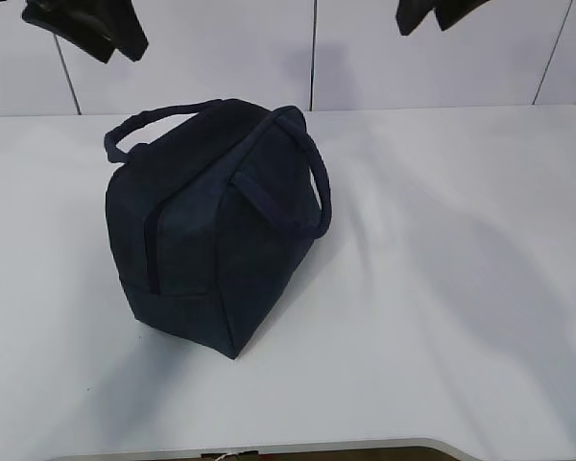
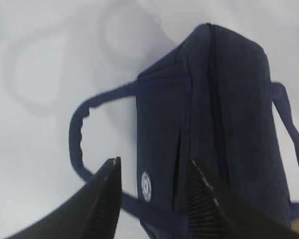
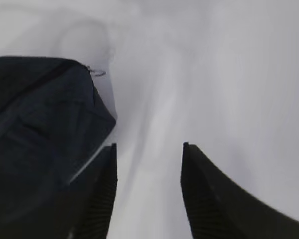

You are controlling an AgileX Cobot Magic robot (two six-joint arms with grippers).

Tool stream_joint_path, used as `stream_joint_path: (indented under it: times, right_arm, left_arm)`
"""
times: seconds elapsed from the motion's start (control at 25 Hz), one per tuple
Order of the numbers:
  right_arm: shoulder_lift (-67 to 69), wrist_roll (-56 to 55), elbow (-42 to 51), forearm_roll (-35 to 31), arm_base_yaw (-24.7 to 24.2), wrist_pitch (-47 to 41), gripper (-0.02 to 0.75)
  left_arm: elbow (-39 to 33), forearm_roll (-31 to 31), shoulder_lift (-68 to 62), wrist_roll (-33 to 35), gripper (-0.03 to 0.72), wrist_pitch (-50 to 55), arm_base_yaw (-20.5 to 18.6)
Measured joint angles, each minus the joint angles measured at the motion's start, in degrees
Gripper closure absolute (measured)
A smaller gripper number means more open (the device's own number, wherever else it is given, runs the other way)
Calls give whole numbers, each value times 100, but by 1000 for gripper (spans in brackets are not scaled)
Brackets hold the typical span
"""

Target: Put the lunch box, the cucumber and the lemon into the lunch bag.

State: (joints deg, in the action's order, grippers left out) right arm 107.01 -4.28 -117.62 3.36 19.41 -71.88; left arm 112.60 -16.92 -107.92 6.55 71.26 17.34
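The dark navy lunch bag (image 1: 211, 221) stands on the white table (image 1: 442, 288), left of centre, its zipper closed and its two loop handles hanging to the sides. It also shows in the left wrist view (image 2: 209, 124) and the right wrist view (image 3: 35, 129), where the metal ring pull (image 3: 96, 72) shows at its end. My left gripper (image 2: 154, 167) is open and empty, raised above the bag's end. My right gripper (image 3: 149, 145) is open and empty, raised above bare table to the right of the bag. The lunch box, the cucumber and the lemon are out of view.
Both arms hang high at the top of the exterior view, the left arm (image 1: 86, 29) and the right arm (image 1: 437, 14). The table's front edge (image 1: 365, 447) runs along the bottom. A pale panelled wall (image 1: 317, 48) stands behind the table.
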Motion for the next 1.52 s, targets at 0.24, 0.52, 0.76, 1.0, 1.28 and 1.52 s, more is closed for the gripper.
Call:
stream_joint_path:
  times: [0.24, 0.52, 0.76, 1.0, 1.28, 1.52]
  right_arm:
    - [-1135, 173, 1133, 0, 0, -10, 385]
    - [-2316, 196, 1927, -4, 0, -10, 385]
    - [-3566, 476, 2855, -13, 0, -10, 385]
    - [-4839, 786, 3994, -13, 0, -23, 385]
    - [-6414, 844, 5281, 187, 0, -53, 385]
    - [-7706, 844, 6068, 187, 0, -43, 385]
  left_arm:
    - [-649, 26, 1049, 0, 400, 36, 0]
    - [-1393, 188, 2248, 0, 410, 44, 0]
    - [-2405, 197, 3399, 0, 416, 48, 0]
    - [-3360, 200, 4669, 0, 442, 57, 0]
    - [-4305, 210, 5891, -150, 443, 81, 0]
    - [-4937, 210, 6907, -165, 443, 91, 0]
